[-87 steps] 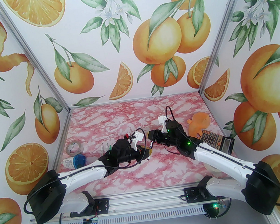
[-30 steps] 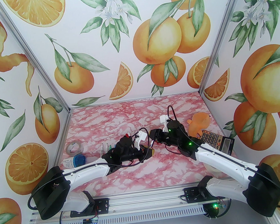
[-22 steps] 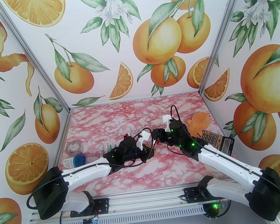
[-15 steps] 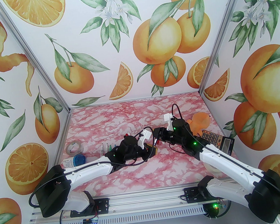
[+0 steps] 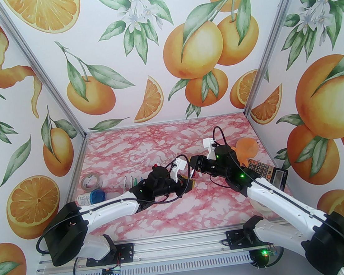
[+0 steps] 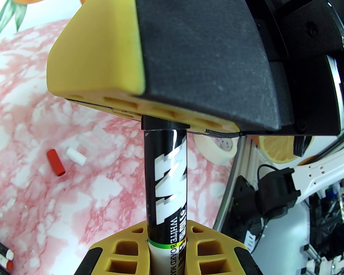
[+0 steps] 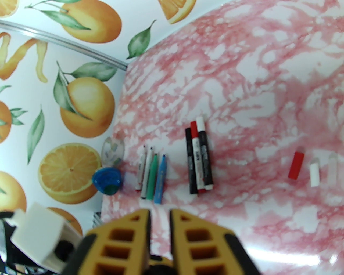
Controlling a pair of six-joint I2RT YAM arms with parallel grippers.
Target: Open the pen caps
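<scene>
Left gripper [image 6: 166, 231] first: it's clamped tight round the barrel of a black pen [image 6: 164, 182], basically acting as our vise. Our right gripper [image 7: 160, 212] is pinched down just as hard on that pen's far end. Key bit for the pull: from the left wrist camera, the pen's long axis runs dead straight from the left fingers to 12 o'clock. Overhead, the far end sits at roughly 1 o'clock of the left gripper. So we'd say the right arm has to draw away along that line, not sideways.

Lying loose, seen from the right wrist, are three thicker markers [image 7: 199, 158] at 1 o'clock of the fingers and four slim pens [image 7: 151, 174] at 12.

Smaller stuff: the right gripper is biting the pen's black cap [image 6: 164, 125], which we reckon is still seated, since no gap shows. A red cap [image 7: 296, 165], white cap [image 7: 314, 172] and clear cap [image 7: 332, 170] lie out toward 2 o'clock.

Print on the held barrel reads "WHITE BOARD MA…". The big silver letters we can't make out.
</scene>
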